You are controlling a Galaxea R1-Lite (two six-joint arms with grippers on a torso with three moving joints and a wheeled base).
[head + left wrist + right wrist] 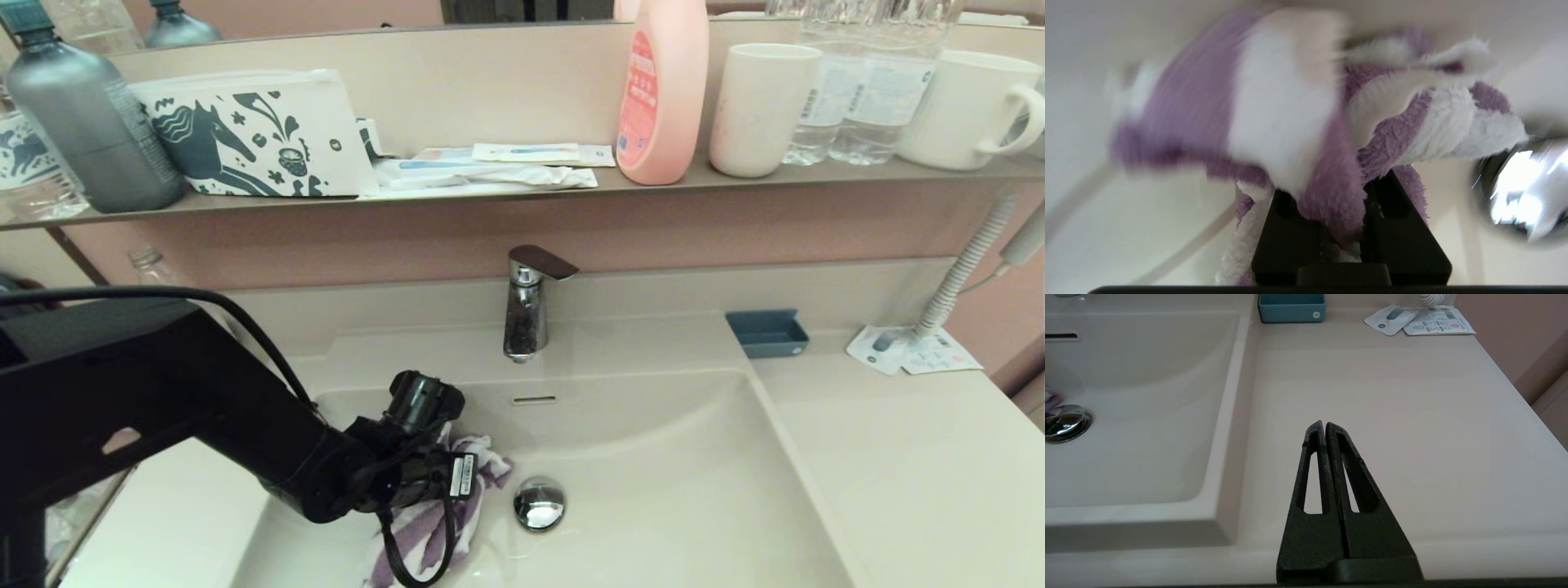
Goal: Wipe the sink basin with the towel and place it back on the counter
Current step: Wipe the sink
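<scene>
The purple and white striped towel [424,523] lies bunched on the floor of the beige sink basin [678,482], just left of the chrome drain plug [539,503]. My left gripper [1331,192] is down in the basin, shut on a fold of the towel [1331,196], with the drain plug [1523,192] close beside it. In the head view the left wrist hides its fingers. My right gripper [1325,426] is shut with nothing in it, held over the counter [1392,416] to the right of the basin [1135,408]. It does not show in the head view.
A chrome tap [526,302] stands behind the basin above the overflow slot [534,399]. A small blue tray [767,332] and paper sachets [910,351] sit at the counter's back right. The shelf above holds a horse-print pouch [253,135], bottles and cups.
</scene>
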